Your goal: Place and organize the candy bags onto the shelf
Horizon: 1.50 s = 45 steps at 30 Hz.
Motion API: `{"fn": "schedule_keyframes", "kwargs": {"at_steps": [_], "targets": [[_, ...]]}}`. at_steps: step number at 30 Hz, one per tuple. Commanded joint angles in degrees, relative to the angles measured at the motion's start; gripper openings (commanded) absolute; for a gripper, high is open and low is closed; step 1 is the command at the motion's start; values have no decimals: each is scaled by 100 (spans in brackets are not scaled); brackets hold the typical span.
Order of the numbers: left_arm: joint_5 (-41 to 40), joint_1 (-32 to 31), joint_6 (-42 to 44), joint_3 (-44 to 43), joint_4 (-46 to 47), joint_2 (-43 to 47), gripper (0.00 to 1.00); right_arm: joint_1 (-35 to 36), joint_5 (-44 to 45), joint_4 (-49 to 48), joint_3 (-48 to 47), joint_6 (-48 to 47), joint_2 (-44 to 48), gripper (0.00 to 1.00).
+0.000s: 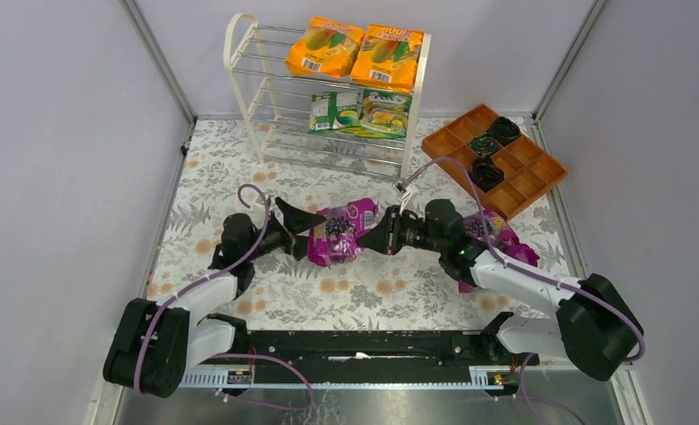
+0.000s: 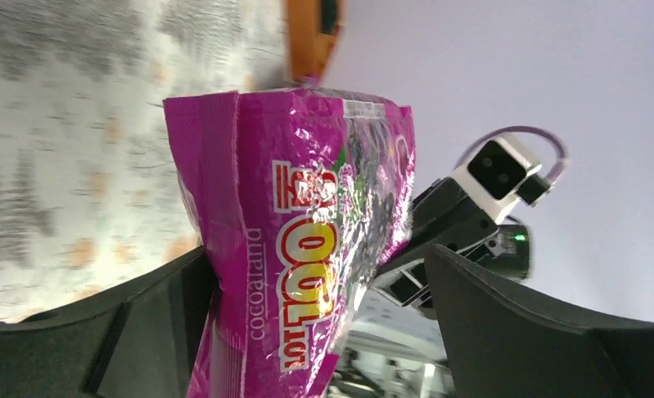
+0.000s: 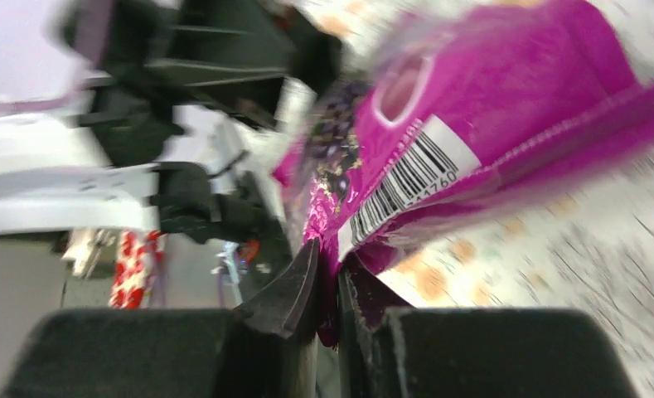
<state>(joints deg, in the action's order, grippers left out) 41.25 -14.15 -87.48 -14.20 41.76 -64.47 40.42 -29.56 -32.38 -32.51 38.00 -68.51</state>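
My left gripper point(image 1: 308, 235) has its fingers spread wide, one on each side of the purple bag point(image 1: 338, 232), not squeezing it. On the left wrist feed the left gripper point(image 2: 315, 257) straddles the purple bag point(image 2: 298, 232): the pouch stands up between the two black fingers, close against one and with a gap to the other. My right gripper point(image 1: 383, 237) comes in from the opposite side, and on its own feed the right gripper point(image 3: 330, 274) is pinched tight on the sealed lower edge of the purple bag point(image 3: 472, 124), just under the barcode. So the bag hangs between the two hands, above the middle of the flowered table point(image 1: 363, 288) and well short of the rack.

A second purple bag point(image 1: 516, 251) lies on the cloth under my right forearm, partly hidden by it.

At the far edge stands the shelf point(image 1: 415, 115). Its top tier carries the left orange bag point(image 1: 324, 46) and the right orange bag point(image 1: 387, 56), lying side by side and touching. On the middle tier are the left green-yellow bag point(image 1: 335, 112) and the right green-yellow bag point(image 1: 384, 113), also side by side. I see no bag on the bottom rods.

To the right of the shelf sits the orange tray point(image 1: 533, 170), set at an angle. Three of its compartments, all toward its far left side, each hold one of the black round objects point(image 1: 505, 130).
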Motion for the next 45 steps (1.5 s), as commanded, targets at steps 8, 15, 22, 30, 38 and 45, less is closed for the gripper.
{"fn": "schedule_keyframes", "kwargs": {"at_steps": [8,15,22,30,38,45], "targets": [[-1916,46,3718,-1396,-4483,661,99,9,4072,5833,-1782,-1139,-653,85],[-2992,46,4077,-2146,-5804,601,99,1635,4871,5937,-3174,-699,-1643,100],[-2084,448,3841,-2032,-5771,350,99,2964,5739,5852,-4523,-745,-3276,93],[-761,1151,3459,-1429,-4983,-339,99,3555,7698,6779,-5279,-679,-4489,72],[-401,1152,3208,-1184,-4513,-526,99,3657,8171,6764,-5221,-822,-4747,42],[465,1135,2603,-571,-3197,-503,99,3641,7749,5304,-4228,-1441,-3615,0]]}}
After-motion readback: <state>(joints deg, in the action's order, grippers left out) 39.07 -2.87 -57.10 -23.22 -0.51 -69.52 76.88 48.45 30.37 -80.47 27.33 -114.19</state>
